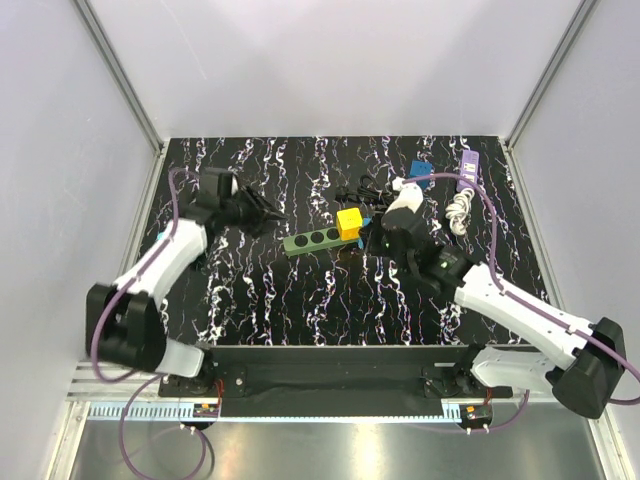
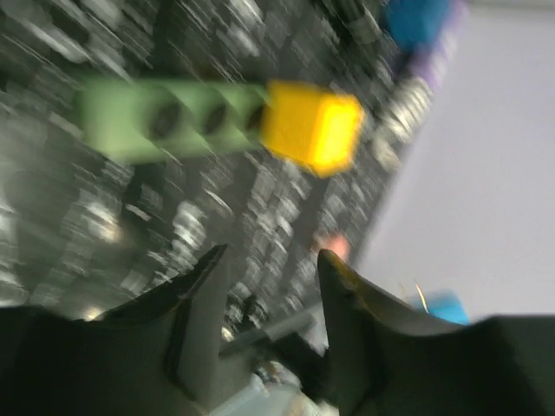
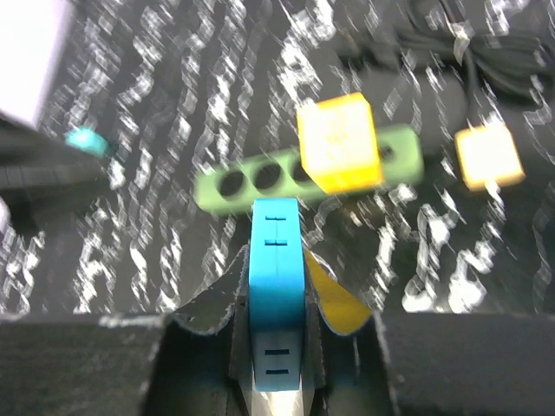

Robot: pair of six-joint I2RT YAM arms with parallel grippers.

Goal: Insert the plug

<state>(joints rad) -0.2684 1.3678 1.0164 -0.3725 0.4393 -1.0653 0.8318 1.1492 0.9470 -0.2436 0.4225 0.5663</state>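
My right claw [image 3: 277, 264] is clamped on the blue plug [image 3: 276, 230], held near the green socket strip [image 3: 247, 184], where a yellow plug [image 3: 338, 143] sits. My left claw [image 2: 269, 273] stands apart, empty. I am at the approach step. Next I must line the plug over a free socket, though the blur hides which one, and press in.
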